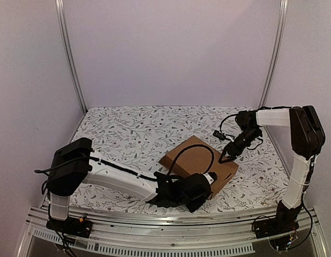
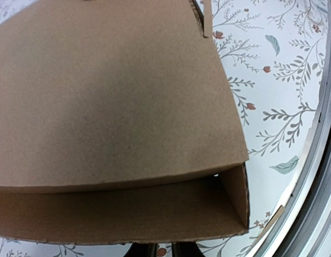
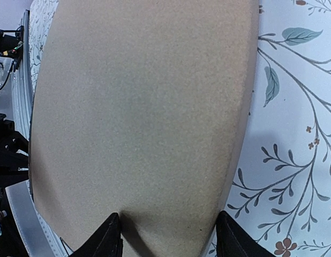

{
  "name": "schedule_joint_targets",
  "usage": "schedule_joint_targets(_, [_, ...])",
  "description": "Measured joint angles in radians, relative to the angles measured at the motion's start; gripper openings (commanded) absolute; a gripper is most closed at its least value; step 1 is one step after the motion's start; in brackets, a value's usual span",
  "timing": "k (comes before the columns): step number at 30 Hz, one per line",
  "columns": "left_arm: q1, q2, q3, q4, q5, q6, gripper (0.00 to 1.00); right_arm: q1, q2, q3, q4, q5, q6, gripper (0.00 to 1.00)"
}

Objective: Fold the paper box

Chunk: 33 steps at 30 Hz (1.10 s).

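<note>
The paper box (image 1: 192, 160) lies on the flowered surface (image 1: 128, 134), between the two arms and turned at an angle, one corner toward the near edge. It already looks like a shallow mailer. In the left wrist view a broad top panel (image 2: 112, 91) lies over the tray, but it is not closed. At the near side a gap shows between the panel and the tray floor (image 2: 112, 211), and a short side wall (image 2: 235, 195) stands up at the right.

The left gripper (image 2: 164, 249) is at the near wall of the box. Its jaws are narrow, almost together. I cannot tell whether they pinch the cardboard edge or only touch it. The right gripper (image 3: 168, 236) is at the far right edge of the box with its jaws wide. Its fingers (image 3: 109, 238) stand at both sides of the panel's end, and no grip on it is visible.

I judge that the step in hand is closing the lid, so the folding is near its end. The next move probably calls for one gripper to keep the tray from sliding while the other presses the panel down flat. The front edge must go inside the near wall, not on top of it.
</note>
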Motion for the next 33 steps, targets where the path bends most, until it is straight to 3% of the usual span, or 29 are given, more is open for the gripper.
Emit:
schedule_joint_targets(14, [-0.039, -0.040, -0.051, 0.019, 0.074, -0.037, 0.10, -0.008, 0.000, 0.000, -0.007, -0.009, 0.006, 0.58])
schedule_joint_targets(33, [-0.051, 0.116, 0.177, -0.024, 0.080, 0.034, 0.07, -0.022, -0.004, -0.023, 0.030, -0.026, 0.019, 0.55])
